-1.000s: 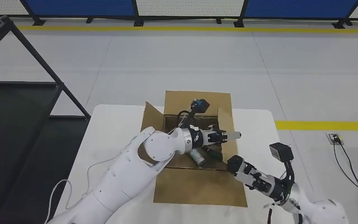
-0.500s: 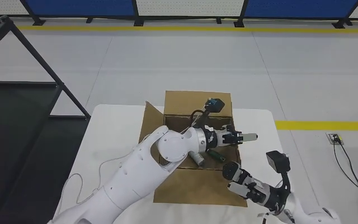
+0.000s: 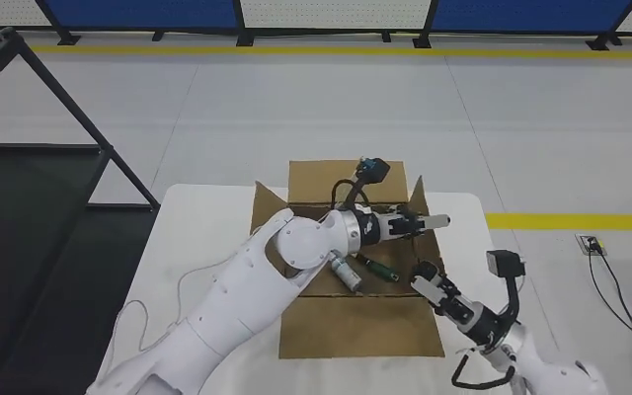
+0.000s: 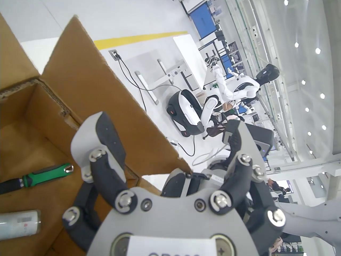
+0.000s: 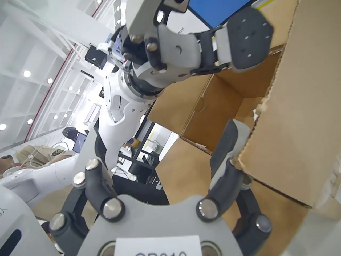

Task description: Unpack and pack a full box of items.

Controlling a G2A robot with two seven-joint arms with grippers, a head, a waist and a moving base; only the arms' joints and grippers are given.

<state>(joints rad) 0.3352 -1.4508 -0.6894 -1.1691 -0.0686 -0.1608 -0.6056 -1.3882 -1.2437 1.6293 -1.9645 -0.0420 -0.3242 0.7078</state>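
Observation:
An open cardboard box (image 3: 360, 326) sits on the white table (image 3: 197, 227) with its flaps spread. Inside lie a green-handled screwdriver (image 3: 378, 269) (image 4: 45, 174) and a silver can (image 3: 346, 276) (image 4: 18, 226). My left arm stretches across the box; the left gripper (image 3: 432, 221) (image 4: 170, 126) is open, its fingers on either side of the right flap (image 4: 120, 102), which stands up. My right gripper (image 3: 427, 275) (image 5: 165, 139) is open at the box's front right corner, one finger (image 5: 226, 147) against the flap's torn cardboard edge (image 5: 279, 134). The left gripper (image 5: 239, 41) hangs above it there.
The box's front flap lies flat toward the table's near edge, and the back flap (image 3: 336, 178) lies flat on the far side. A black rack (image 3: 59, 128) stands off the table's left. Bare table surface shows left of the box.
My left gripper has swung right and toward the back, and the right flap has risen from folded inward to upright. My right gripper has dipped, then come up to the front right corner.

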